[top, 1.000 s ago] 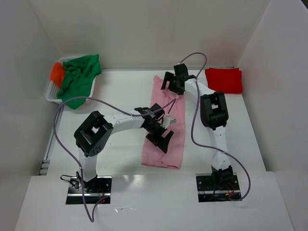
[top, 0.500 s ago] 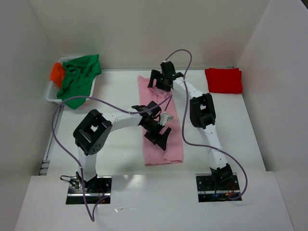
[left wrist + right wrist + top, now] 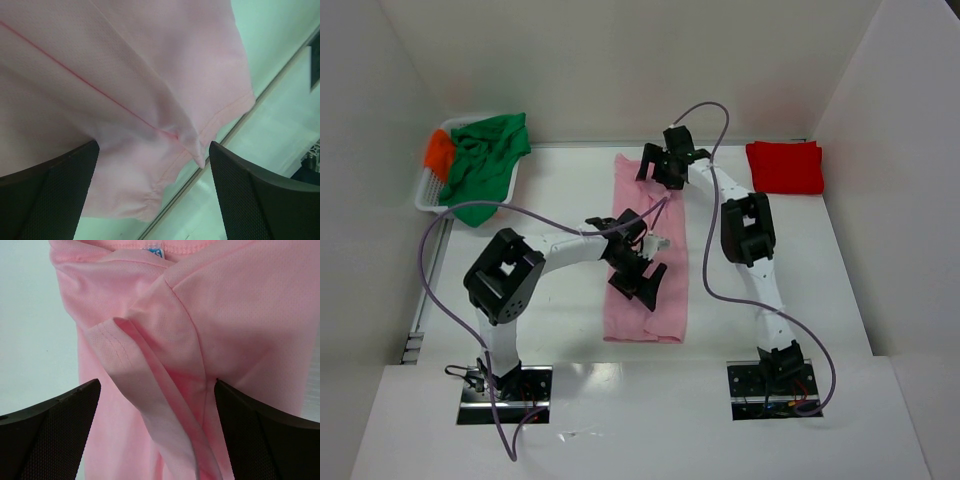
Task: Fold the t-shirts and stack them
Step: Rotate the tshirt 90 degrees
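The light pink t-shirt (image 3: 661,312) lies as a long folded strip down the middle of the table. My left gripper (image 3: 642,283) is open and low over its middle, left of centre; the left wrist view shows the fingers (image 3: 60,185) spread wide with the shirt's hem and sleeve (image 3: 125,75) between them. My right gripper (image 3: 662,168) is open over the shirt's far collar end, where a fold and the neck label (image 3: 156,252) show. The red t-shirt (image 3: 785,167) lies folded at the back right. The green (image 3: 485,160) and orange (image 3: 438,150) t-shirts lie crumpled in a basket.
A white basket (image 3: 428,196) stands at the back left against the left wall. White walls enclose the table on three sides. Purple cables loop from both arms over the table.
The pink shirt has slid left, its far end most. My right gripper swung left at the collar end, then slightly back. My left gripper moved a little left.
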You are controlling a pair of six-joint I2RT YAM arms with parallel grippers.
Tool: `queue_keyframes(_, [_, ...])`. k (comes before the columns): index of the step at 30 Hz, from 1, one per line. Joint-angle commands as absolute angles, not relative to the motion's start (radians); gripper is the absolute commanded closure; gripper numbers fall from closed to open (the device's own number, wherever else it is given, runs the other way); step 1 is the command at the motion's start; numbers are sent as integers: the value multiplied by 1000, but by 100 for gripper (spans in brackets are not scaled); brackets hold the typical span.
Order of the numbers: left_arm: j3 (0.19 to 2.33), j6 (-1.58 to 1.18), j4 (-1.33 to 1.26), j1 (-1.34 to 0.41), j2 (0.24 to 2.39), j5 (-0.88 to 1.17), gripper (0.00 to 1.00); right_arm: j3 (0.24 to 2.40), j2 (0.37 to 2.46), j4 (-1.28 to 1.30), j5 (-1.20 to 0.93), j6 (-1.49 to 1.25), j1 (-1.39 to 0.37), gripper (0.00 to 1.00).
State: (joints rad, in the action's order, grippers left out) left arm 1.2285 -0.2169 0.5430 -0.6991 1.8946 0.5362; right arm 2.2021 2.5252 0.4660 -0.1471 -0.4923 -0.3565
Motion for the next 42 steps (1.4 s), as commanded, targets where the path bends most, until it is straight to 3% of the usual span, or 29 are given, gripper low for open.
queue_keyframes(1, [1298, -213, 664, -686, 1856, 416, 1, 2193, 2378, 454, -173, -479, -339, 0])
queue_keyframes(8, [1517, -222, 678, -600, 1714, 387, 1, 2246, 2212, 408, -304, -502, -296, 0])
queue_keyframes(12, [1562, -232, 498, -494, 1657, 331, 1, 2113, 2044, 394, -247, -483, -243, 0])
queue_keyframes(16, [1646, -278, 396, -402, 1741, 311, 1, 1799, 1901, 358, -106, -449, -232, 45])
queue_keyframes(17, [1670, -278, 359, -391, 1788, 311, 1, 1748, 1878, 357, -106, -440, -232, 64])
queue_keyframes(18, [1689, -288, 359, -391, 1811, 324, 1, 1696, 1855, 357, -106, -440, -232, 65])
queue_keyframes(19, [1707, -288, 313, -382, 1834, 351, 1, 1645, 1817, 345, -106, -440, -232, 80])
queue_keyframes(21, [1762, -298, 247, -382, 1908, 423, 1, 1469, 1775, 322, -130, -451, -232, 94])
queue_keyframes(23, [1833, -317, 213, -382, 1983, 478, 1, 1392, 1764, 322, -153, -451, -232, 100])
queue_keyframes(31, [1927, -296, 75, -391, 2124, 597, 1, 1301, 1785, 276, -189, -433, -242, 100])
queue_keyframes(35, [2050, -270, 135, -400, 2247, 635, 1, 1292, 1822, 253, -228, -433, -242, 100])
queue_keyframes(39, [2247, -163, 325, -465, 2356, 436, 1, 1292, 1854, 230, -241, -433, -262, 100])
queue_keyframes(42, [2278, -150, 367, -497, 2378, 298, 1, 1292, 1870, 221, -250, -433, -272, 100])
